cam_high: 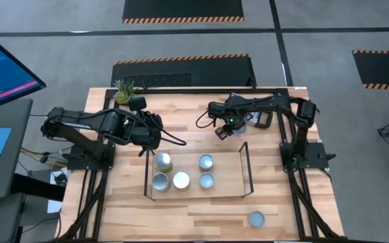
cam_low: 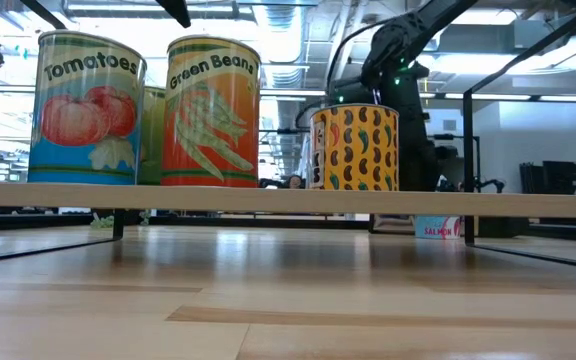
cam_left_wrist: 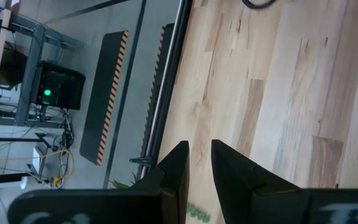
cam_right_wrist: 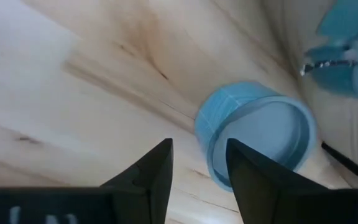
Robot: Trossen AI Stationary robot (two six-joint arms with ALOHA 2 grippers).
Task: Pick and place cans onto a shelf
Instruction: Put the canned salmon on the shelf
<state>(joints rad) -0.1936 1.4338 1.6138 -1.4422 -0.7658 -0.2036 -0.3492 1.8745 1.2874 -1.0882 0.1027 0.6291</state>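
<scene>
The shelf, a black wire frame, stands mid-table; in the low view its wooden board carries the cans upright on their bases. Several cans stand in it: a green-yellow one, a white-topped one and silvery ones. A short blue can rests on the table just ahead of my right gripper, which is open and empty behind the shelf. My left gripper hovers by the shelf's far left corner, empty, with a narrow gap between its fingers.
One more silvery can stands alone near the table's front right. A small plant sits at the far left corner. Labelled cans, Tomatoes and Green Beans, fill the shelf's left half; its right half has free room.
</scene>
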